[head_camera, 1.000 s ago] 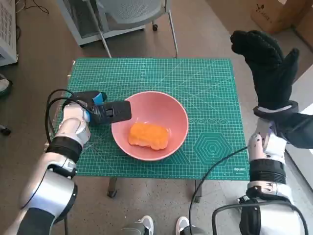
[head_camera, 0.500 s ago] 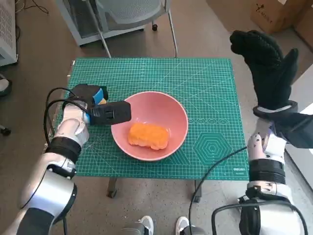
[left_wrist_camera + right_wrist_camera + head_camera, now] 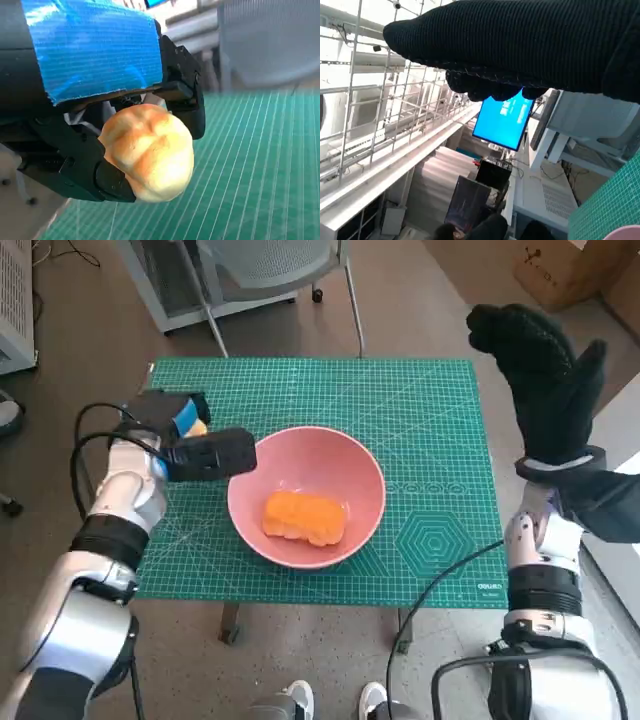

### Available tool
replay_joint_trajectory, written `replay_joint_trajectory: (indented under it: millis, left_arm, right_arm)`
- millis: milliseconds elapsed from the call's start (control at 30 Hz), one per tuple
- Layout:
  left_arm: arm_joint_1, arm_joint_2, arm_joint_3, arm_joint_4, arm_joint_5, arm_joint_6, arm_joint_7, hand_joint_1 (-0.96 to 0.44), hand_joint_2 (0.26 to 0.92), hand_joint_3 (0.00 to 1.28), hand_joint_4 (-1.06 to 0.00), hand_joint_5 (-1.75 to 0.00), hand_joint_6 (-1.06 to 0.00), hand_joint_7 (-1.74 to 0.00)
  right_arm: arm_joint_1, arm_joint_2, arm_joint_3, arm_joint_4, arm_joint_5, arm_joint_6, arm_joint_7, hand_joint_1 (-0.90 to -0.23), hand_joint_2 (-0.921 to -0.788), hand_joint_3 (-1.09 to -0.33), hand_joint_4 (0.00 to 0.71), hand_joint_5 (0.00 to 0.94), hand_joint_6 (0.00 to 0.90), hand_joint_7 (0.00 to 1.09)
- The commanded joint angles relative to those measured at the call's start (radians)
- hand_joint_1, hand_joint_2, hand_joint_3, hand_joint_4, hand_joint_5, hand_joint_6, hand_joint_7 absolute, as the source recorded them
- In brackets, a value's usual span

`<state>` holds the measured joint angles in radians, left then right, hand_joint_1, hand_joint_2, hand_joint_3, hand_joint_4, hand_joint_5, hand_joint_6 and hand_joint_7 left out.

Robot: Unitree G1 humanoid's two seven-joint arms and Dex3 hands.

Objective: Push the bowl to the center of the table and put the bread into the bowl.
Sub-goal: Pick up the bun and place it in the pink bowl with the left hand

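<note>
A pink bowl (image 3: 366,476) stands near the middle of the green cutting mat (image 3: 420,405). An orange piece of bread (image 3: 303,517) lies inside it. My left hand (image 3: 190,443) hovers just left of the bowl's rim, above the mat. In the left wrist view that hand (image 3: 95,55) grips a pale golden bread roll (image 3: 150,150) between its black fingers. Only a sliver of that roll (image 3: 197,427) shows in the head view. My right hand (image 3: 541,365) is raised high off the table's right edge, fingers spread and holding nothing.
A chair (image 3: 270,265) stands behind the table's far edge. Cardboard boxes (image 3: 570,265) sit on the floor at the far right. A cable (image 3: 440,580) hangs over the mat's near right corner. Someone's shoes (image 3: 335,702) show below the near edge.
My left hand has drawn back from the bowl's rim, up and toward the far left, still holding the roll. The bowl, its bread and my right hand stay put.
</note>
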<state>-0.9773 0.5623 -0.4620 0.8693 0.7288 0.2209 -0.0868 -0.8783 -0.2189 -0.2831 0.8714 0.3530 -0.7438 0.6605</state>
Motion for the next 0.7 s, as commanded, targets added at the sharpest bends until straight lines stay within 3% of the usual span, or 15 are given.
replay_joint_trajectory:
  millis: [33, 200, 400, 700]
  left_arm:
    - [0.084, 0.068, 0.076, -0.300, -0.015, 0.048, -0.049, 0.00, 0.910, 0.10, -0.67, -1.27, -0.63, -1.10]
    - [0.162, 0.090, 0.143, -0.544, -0.014, 0.067, -0.064, 0.00, 0.911, 0.06, -0.72, -1.22, -0.67, -1.04]
    - [0.245, 0.074, 0.207, -0.800, -0.017, 0.074, -0.075, 0.00, 0.903, 0.03, -0.78, -1.06, -0.70, -1.10]
    - [0.318, 0.031, 0.208, -0.991, -0.010, 0.049, -0.101, 0.00, 0.898, 0.01, -0.80, -1.00, -0.73, -1.10]
  right_arm:
    - [0.018, 0.006, -0.002, 0.016, 0.011, 0.014, 0.010, -0.587, -0.921, -0.541, 0.305, 0.001, 0.402, 0.00]
    - [0.018, 0.008, -0.001, 0.019, 0.007, 0.006, 0.007, -0.585, -0.921, -0.540, 0.306, 0.001, 0.403, 0.00]
    - [0.020, 0.011, 0.001, 0.015, 0.005, 0.002, 0.005, -0.590, -0.921, -0.539, 0.308, 0.002, 0.404, 0.00]
    - [0.019, 0.013, 0.002, 0.012, 0.004, 0.000, 0.000, -0.598, -0.921, -0.540, 0.308, 0.001, 0.404, 0.00]
